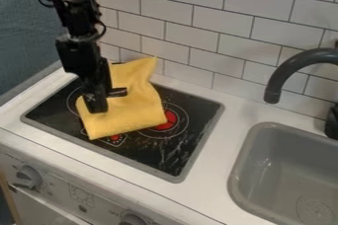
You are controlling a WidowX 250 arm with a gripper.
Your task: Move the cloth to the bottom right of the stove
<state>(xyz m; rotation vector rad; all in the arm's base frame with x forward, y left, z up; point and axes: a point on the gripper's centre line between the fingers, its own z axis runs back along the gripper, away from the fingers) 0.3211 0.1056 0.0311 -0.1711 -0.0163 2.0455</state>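
- Foreground: closest to you is the pale front panel (56, 189) of the toy kitchen, fitted with grey knobs (28, 176).
- Worktop: behind the panel you see the white counter (214, 155), with a grey sink (239, 169) set into it at the right.
- Stove: left of the sink lies the black stove (168, 157) in its grey frame; you can make out red burner markings (170, 120) beside and below the cloth's near edge.
- Cloth: the yellow cloth (135, 108) lies over the stove's left and central part, left of its bottom right corner; its far corner points up in front of the wall.
- Gripper: the black gripper (109, 101) hangs down from the upper left, over the left part of the cloth. You see its jaws spread, one tip nearer you than the other.
- Background: the dark faucet (285, 77) curves above the sink at your right; behind it stands white tiling (198, 24), with a dark teal surface (26, 41) at far left.
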